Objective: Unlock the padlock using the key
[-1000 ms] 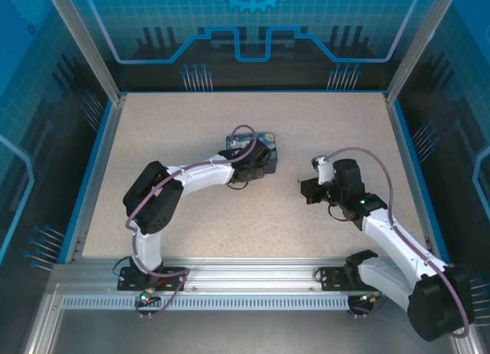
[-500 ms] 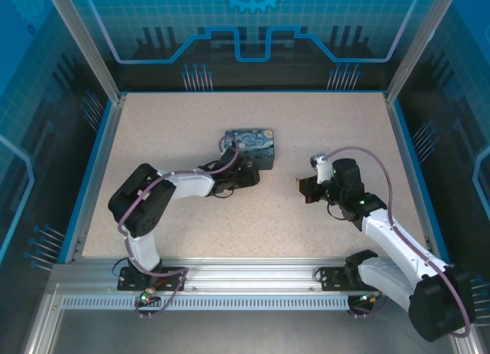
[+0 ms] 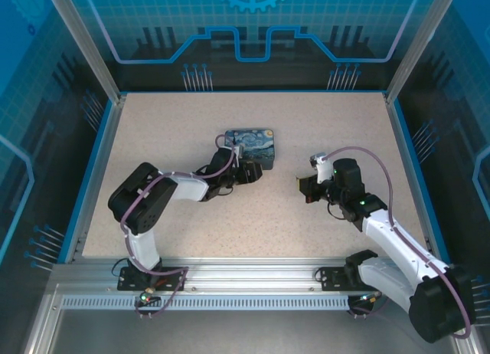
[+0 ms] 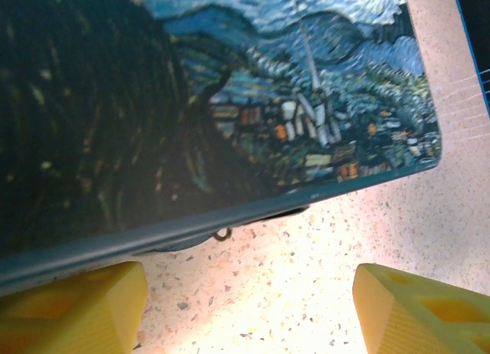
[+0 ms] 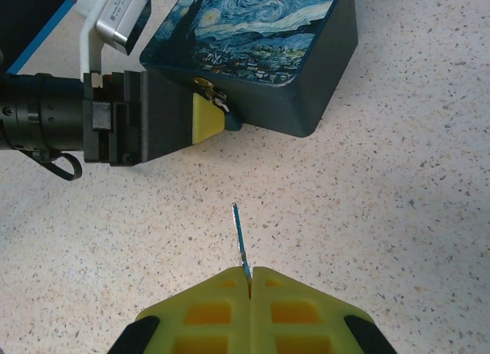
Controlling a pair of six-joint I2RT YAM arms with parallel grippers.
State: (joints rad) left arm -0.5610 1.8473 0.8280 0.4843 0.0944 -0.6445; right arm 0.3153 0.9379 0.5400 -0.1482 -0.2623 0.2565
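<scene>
While the right claw [image 5: 249, 281] pinches the key [image 5: 240, 235], the left claw [image 4: 245, 308] gapes wide against the closed painted box [image 4: 230, 101], padlock [image 5: 220, 101] beside it, on the speckled desk [image 5: 398, 216].

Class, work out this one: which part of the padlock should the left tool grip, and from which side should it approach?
Its hanging body, approached level toward the front wall of the box, where the padlock hangs under the lid edge. The open left tool faces that wall, one finger beside it. That probably steadies it for the key in the right tool.
</scene>
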